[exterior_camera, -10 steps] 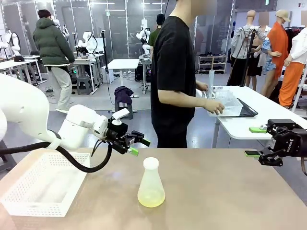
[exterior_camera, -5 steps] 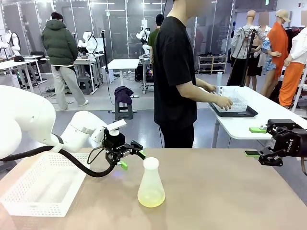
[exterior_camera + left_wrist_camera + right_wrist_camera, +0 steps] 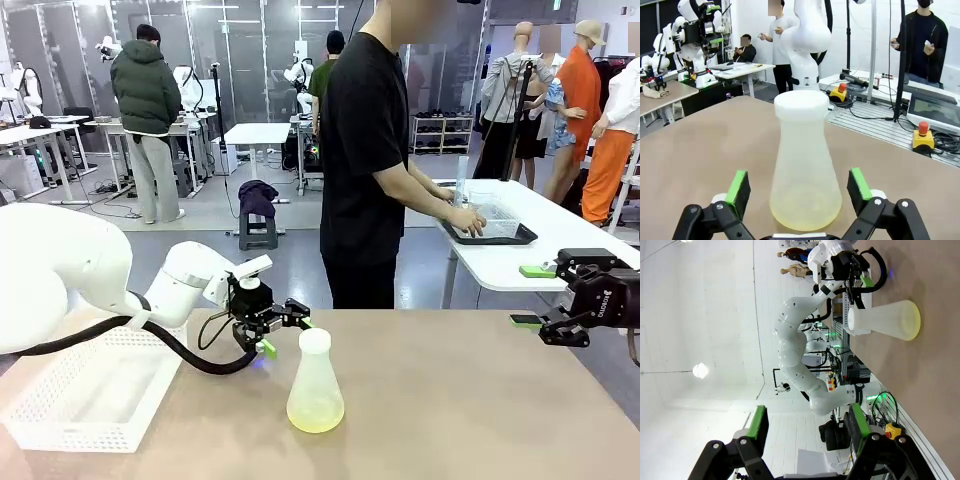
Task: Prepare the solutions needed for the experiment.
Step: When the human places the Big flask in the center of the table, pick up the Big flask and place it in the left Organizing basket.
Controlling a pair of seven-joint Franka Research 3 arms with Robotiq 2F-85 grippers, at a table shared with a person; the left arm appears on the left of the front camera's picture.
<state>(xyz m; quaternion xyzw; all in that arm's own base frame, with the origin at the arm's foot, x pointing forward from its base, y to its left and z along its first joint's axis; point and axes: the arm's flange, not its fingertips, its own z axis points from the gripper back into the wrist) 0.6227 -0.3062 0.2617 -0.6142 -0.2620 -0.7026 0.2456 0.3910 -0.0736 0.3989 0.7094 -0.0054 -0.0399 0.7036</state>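
Observation:
A frosted conical flask (image 3: 315, 375) with a white cap stands upright near the middle of the table. The solutions (image 3: 315, 412) are a shallow pale yellow-green layer at its bottom. My left gripper (image 3: 287, 335) hovers just left of the flask's neck, open, fingers pointing at it. In the left wrist view the flask (image 3: 804, 160) stands just beyond the open left gripper (image 3: 798, 185), the liquid (image 3: 805, 216) low inside. My right gripper (image 3: 530, 296) hangs open at the table's right edge, holding nothing. The right wrist view shows the open right gripper (image 3: 807, 422) and the far flask (image 3: 885, 320).
A white perforated basket (image 3: 90, 400) sits at the table's front left under my left arm. A person in black stands beyond the far edge, hands on a tray (image 3: 490, 232) on a white side table.
My left gripper has dropped and moved right, closer to the flask. The person has bent further over the tray on the side table. The right arm has not moved.

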